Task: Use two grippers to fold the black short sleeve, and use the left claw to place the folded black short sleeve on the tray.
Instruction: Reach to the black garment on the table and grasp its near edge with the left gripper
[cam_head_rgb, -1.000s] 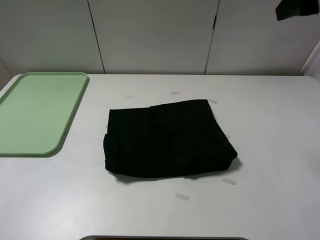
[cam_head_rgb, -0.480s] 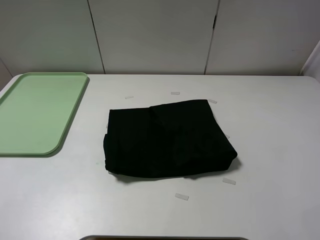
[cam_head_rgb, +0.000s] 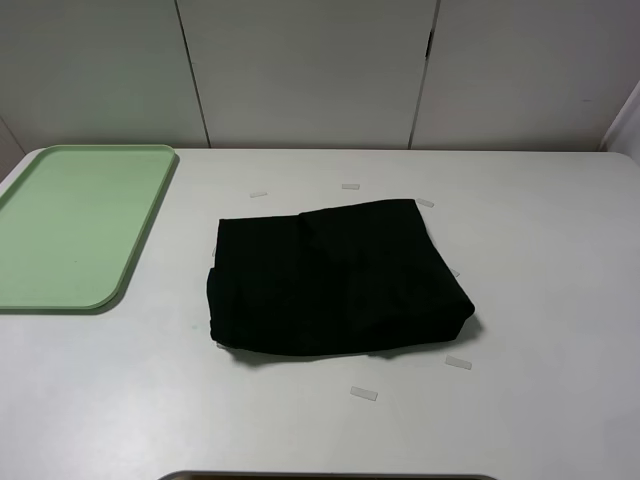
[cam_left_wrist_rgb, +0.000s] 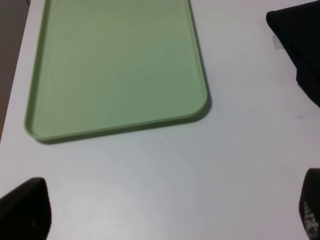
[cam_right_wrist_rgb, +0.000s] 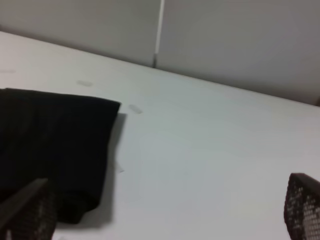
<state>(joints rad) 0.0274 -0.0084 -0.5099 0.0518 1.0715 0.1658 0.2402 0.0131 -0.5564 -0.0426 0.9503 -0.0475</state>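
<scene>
Near the middle of the tabletop (cam_head_rgb: 560, 280), the high view showed the black short sleeve (cam_head_rgb: 335, 280) lying as a compact folded rectangle, well apart from the tray (cam_head_rgb: 60, 230) at the far-left corner, with neither arm in sight. In the left wrist view, the left claw (cam_left_wrist_rgb: 167, 212) hung over bare table with its 2 fingers (cam_left_wrist_rgb: 22, 210) spread wide, holding nothing, seemingly poised for the pick-up. In the right wrist view, the right gripper (cam_right_wrist_rgb: 165, 212) was likewise splayed and empty beside the garment's right edge, probably because folding looked done.

plain black short sleeve (cam_head_rgb: 335, 278), mint-green tray (cam_head_rgb: 70, 225)
</scene>
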